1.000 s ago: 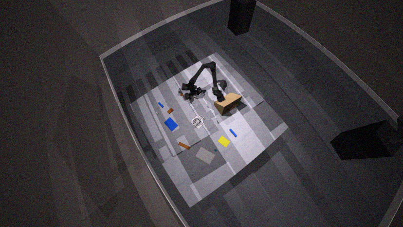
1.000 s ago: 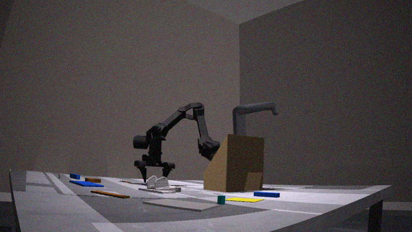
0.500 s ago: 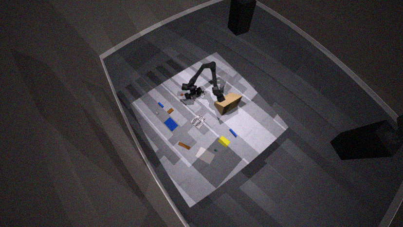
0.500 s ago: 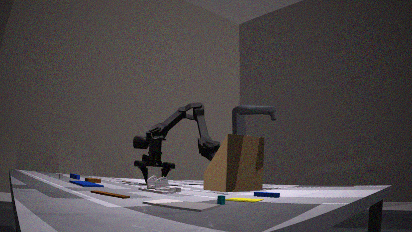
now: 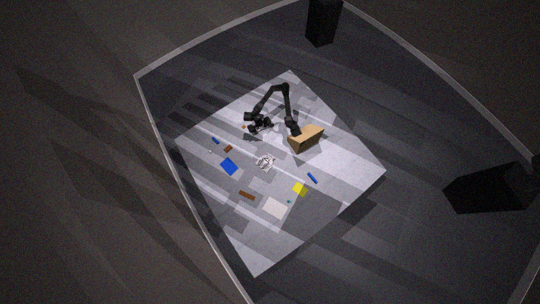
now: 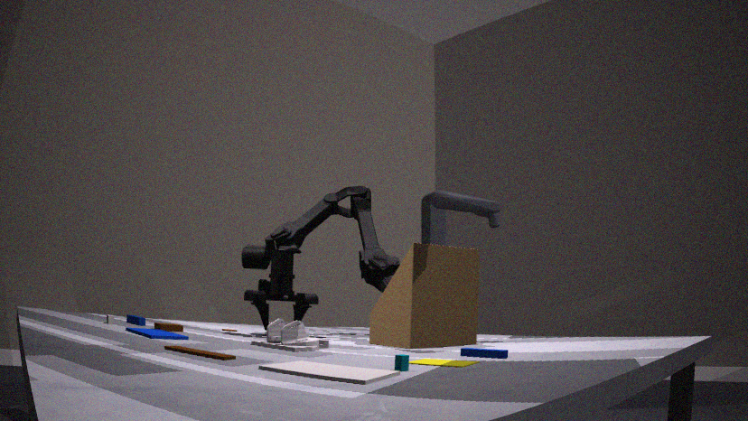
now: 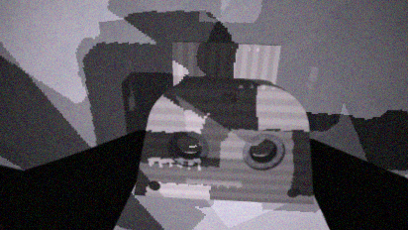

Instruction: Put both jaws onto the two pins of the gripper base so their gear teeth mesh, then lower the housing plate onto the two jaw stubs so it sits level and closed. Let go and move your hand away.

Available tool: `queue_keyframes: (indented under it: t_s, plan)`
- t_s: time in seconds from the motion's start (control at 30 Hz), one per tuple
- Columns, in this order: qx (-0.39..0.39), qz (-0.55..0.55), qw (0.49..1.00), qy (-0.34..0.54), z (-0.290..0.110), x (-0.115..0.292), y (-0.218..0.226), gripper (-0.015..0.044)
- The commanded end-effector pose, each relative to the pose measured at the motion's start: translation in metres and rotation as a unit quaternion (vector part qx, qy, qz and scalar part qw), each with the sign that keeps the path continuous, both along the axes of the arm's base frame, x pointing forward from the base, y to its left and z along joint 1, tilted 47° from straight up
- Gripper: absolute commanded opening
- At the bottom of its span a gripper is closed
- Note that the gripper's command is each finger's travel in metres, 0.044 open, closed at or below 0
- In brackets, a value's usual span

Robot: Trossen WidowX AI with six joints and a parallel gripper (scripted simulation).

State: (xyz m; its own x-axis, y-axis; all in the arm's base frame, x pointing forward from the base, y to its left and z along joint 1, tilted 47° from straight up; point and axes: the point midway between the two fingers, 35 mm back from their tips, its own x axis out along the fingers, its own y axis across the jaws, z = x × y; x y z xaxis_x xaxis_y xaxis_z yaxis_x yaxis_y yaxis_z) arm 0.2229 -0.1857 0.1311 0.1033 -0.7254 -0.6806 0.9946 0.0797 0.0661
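Well, starting at the left of the exterior view, a small pale piece stands on the table, near a blue block. Next come a flat blue square and a brown block, with a long brown strip lying nearer that camera.

Then there's the claw, pointing down at the end of the black arm. It is closed on the housing plate, one finger against each side. In the wrist view, the plate shows two round ringed features side by side.

The white gripper base sits apart from the plate, two pale jaws upright on it; whether their teeth mesh, I can't tell. The plate is not on them.

Further right are a flat off-white panel, a little teal piece just beside it, and a tan slope-sided box. A yellow square lies flat, and a blue bar rests near it.
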Motion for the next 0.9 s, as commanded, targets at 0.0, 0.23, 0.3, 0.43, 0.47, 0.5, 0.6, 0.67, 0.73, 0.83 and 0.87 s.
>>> queue_keyframes:
  t_s: [0.0, 0.23, 0.3, 0.43, 0.47, 0.5, 0.6, 0.67, 0.73, 0.83, 0.87]
  plan:
    - [-0.001, 0.0, 1.0, -0.004, 0.008, 0.002, 0.007, 0.0351]
    - [0.002, 0.0, 1.0, -0.004, 0.022, 0.001, 0.024, 0.0351]
    - [0.002, 0.0, 1.0, -0.003, 0.026, 0.0, 0.028, 0.0351]
    - [0.001, 0.001, 1.0, -0.003, 0.035, -0.002, 0.037, 0.0351]
    - [0.001, 0.001, 1.0, -0.003, 0.037, -0.003, 0.039, 0.0351]
    - [0.001, 0.001, 1.0, -0.003, 0.039, -0.004, 0.042, 0.0351]
    - [0.0, 0.002, 1.0, -0.003, 0.046, -0.006, 0.048, 0.0351]
    - [0.0, 0.002, 1.0, -0.003, 0.047, -0.006, 0.049, 0.0351]
    - [0.0, 0.002, 1.0, -0.003, 0.047, -0.006, 0.049, 0.0351]
    - [0.0, 0.014, 1.0, 0.009, 0.044, -0.003, 0.052, 0.0351]
    - [0.0, 0.022, 1.0, 0.017, 0.043, -0.001, 0.053, 0.0351]
